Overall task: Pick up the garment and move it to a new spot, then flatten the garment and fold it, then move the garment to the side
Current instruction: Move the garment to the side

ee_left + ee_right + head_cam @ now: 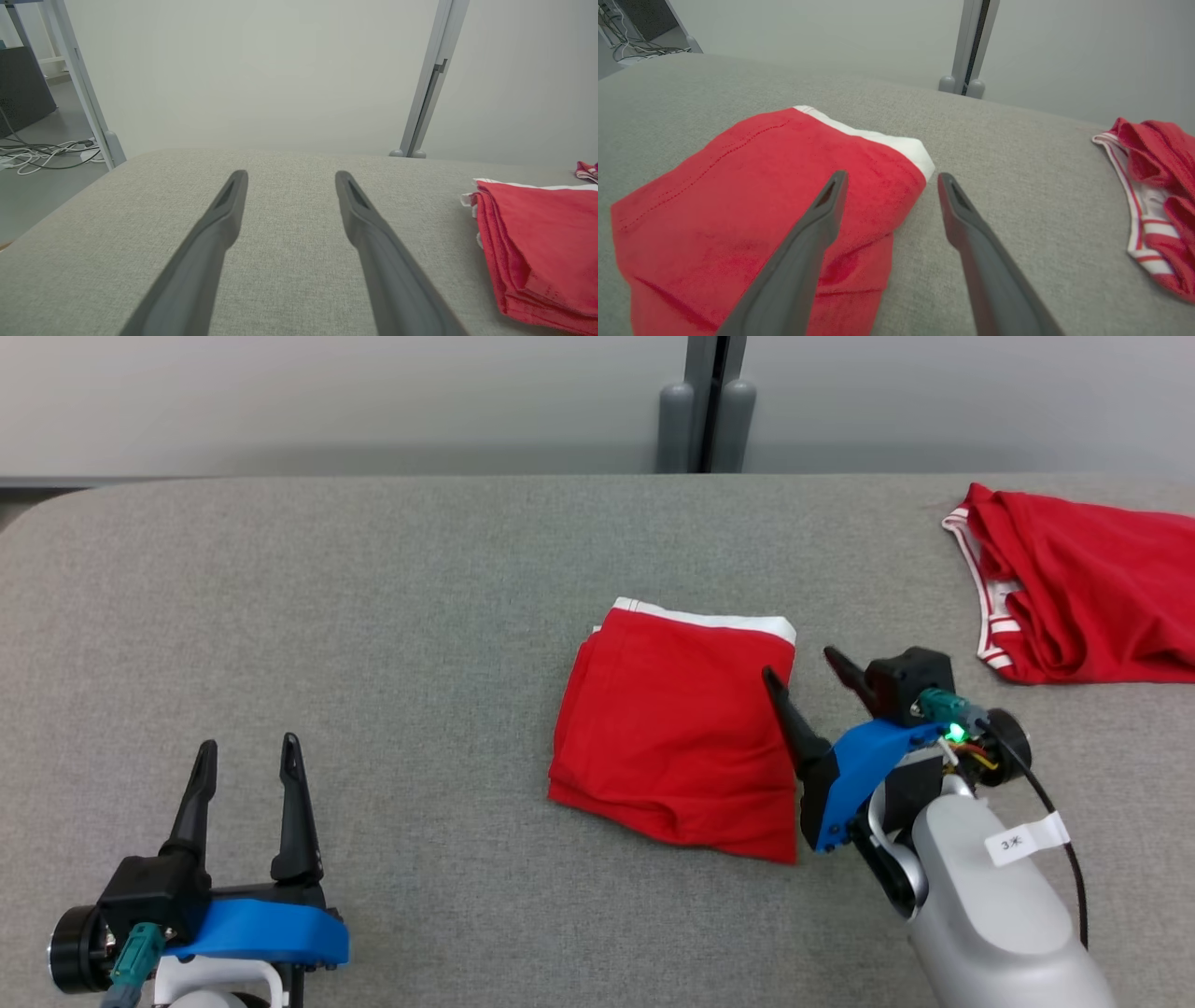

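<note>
A red garment (677, 728) with a white band along its far edge lies folded into a rough rectangle at the middle of the grey table (373, 616). My right gripper (801, 665) stands open at the garment's right edge, one finger over the cloth, the other over bare table; nothing is held. The right wrist view shows the same garment (738, 196) under the left finger of the right gripper (889, 177). My left gripper (249, 747) rests open at the lower left, far from the cloth. In the left wrist view the left gripper (289, 175) is open and the garment (537, 242) lies at the right.
A second red garment (1074, 588) with red-and-white striped trim lies crumpled at the table's far right, also seen as a crumpled red garment (1157, 196) in the right wrist view. A grey post (707, 406) stands behind the table. Cables (42, 154) lie on the floor beyond the left edge.
</note>
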Controlling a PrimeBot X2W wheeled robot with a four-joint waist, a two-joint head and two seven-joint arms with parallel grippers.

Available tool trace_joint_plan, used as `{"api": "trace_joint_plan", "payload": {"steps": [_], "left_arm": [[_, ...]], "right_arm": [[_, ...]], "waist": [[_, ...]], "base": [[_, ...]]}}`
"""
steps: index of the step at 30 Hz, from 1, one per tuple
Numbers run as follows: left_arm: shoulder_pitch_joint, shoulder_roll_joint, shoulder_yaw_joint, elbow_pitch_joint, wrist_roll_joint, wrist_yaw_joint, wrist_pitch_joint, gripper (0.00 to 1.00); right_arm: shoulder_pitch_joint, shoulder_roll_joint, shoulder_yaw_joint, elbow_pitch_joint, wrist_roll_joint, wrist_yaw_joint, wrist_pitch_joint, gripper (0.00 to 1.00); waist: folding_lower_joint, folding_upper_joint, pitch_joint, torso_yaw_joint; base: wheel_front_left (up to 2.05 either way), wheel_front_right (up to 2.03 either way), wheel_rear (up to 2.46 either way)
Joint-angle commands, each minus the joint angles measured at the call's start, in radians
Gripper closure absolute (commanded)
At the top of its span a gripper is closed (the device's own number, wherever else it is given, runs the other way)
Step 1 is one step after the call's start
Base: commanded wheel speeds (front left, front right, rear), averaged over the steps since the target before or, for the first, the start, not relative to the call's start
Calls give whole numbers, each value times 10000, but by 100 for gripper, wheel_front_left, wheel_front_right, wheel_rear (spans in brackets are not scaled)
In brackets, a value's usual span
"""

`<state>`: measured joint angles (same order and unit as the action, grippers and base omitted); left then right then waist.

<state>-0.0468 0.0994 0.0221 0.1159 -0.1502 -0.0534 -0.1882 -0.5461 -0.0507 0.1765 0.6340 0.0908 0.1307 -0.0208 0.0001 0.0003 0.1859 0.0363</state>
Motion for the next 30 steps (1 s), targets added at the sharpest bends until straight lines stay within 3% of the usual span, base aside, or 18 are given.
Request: {"api": "trace_joint_plan", "payload": {"steps": [1,12,13,21,30], "left_arm": [[-205,20,5,68,-46,27,-89,0],[-647,-23,-167,400,-133,90,-342,0],[-634,-13,-165,462,-160,98,-374,0],[-906,-68,-264,431,-169,141,-535,0],[-1528,110,-452,-5,41,129,-669,0]], "right_arm": [[-83,-13,63,337,120,2,-77,0],[-118,-11,1294,2689,978,2,-596,0],[-200,8,1556,2793,1271,2,-786,97],[-1405,-356,1975,3016,904,1,-1541,100],[-3514,-1978,3727,2517,1074,1,-1194,100]], "waist": [[-1,-3,183,118],[-1,-3,590,208],[-1,-3,582,178],[-1,-3,653,31],[-1,-3,1538,-592]], "base": [[0,0,0],[0,0,0],[0,0,0],[0,0,0],[0,0,0]]}}
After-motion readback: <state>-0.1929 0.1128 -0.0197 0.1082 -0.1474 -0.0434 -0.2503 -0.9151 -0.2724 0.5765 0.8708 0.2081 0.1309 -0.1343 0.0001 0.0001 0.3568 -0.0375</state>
